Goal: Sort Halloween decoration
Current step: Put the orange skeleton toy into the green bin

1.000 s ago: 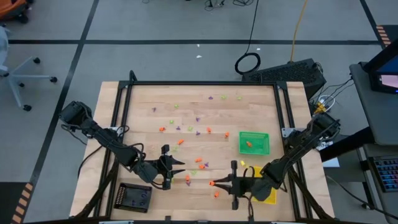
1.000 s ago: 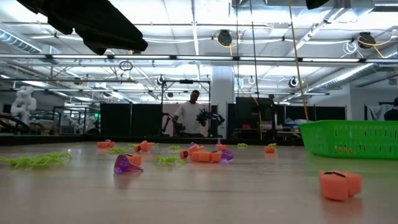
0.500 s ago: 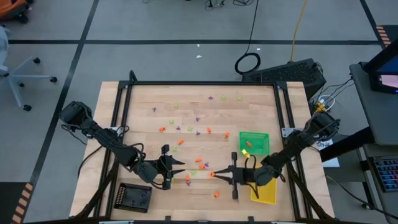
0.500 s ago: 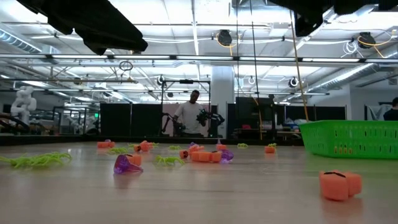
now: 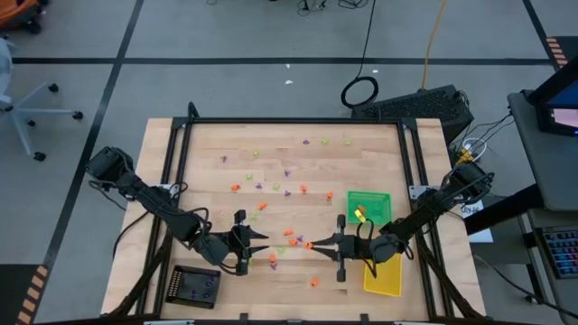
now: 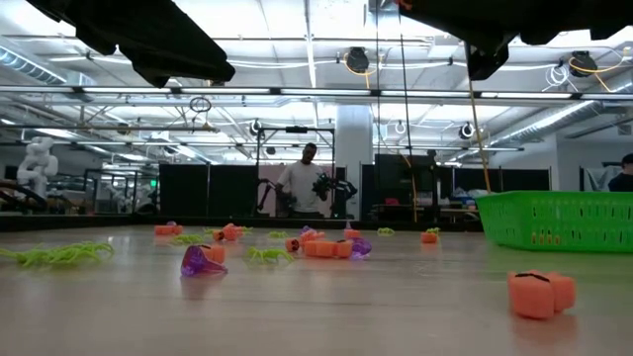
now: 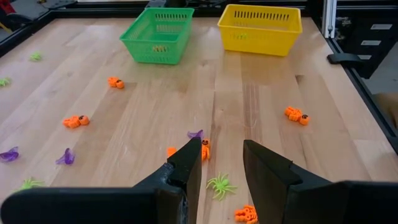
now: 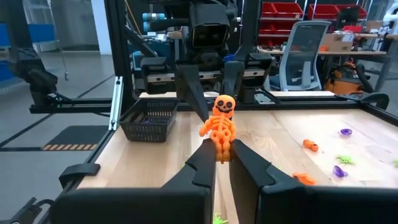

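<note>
Small orange, purple and lime green Halloween decorations (image 5: 275,190) lie scattered over the wooden table. My right gripper (image 5: 313,246) is near the table's middle front, pointing level toward the left edge, and is shut on an orange skeleton figure (image 8: 220,123). My left gripper (image 5: 262,239) faces it from the left. It stands open above the table with nothing between its fingers (image 7: 221,167). A green spider (image 7: 219,184) and an orange trinket (image 7: 203,148) lie on the wood below and beyond its fingers. My right gripper pinches the orange skeleton's lower end (image 8: 221,149) between its two fingertips. The fingers come level from the table's right side. The skeleton is clear of the table, with its body and round head (image 8: 224,104) free of the fingertips.
A green tray (image 5: 368,206) stands right of centre, a yellow tray (image 5: 382,278) at the front right and a black tray (image 5: 195,287) at the front left. Black frame rails (image 5: 298,121) border the table. A person (image 6: 309,183) stands far behind in the room.
My right gripper has carried the orange skeleton from beside the yellow tray toward the table's far edge, rolling slightly. It has stayed shut on the skeleton.
</note>
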Tool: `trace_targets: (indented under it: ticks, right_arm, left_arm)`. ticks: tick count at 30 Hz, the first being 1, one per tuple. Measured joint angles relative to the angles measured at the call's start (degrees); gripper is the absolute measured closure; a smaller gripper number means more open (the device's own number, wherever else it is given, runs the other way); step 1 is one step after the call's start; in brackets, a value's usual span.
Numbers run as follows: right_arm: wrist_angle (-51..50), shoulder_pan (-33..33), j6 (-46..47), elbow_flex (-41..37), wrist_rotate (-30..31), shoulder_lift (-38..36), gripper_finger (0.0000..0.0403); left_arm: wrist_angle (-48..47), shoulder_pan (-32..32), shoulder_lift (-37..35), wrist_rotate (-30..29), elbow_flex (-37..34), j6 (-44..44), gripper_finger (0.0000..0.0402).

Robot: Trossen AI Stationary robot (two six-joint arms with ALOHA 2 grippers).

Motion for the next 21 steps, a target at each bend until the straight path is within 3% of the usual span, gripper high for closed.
trace_targets:
  ticks: [21]
  right_arm:
    - [-0.40,0.01,-3.21,0.00,-0.14,0.02,0.0385]
  left_arm:
    - [-0.02,0.01,0.00,0.00,0.00,0.00,0.0285]
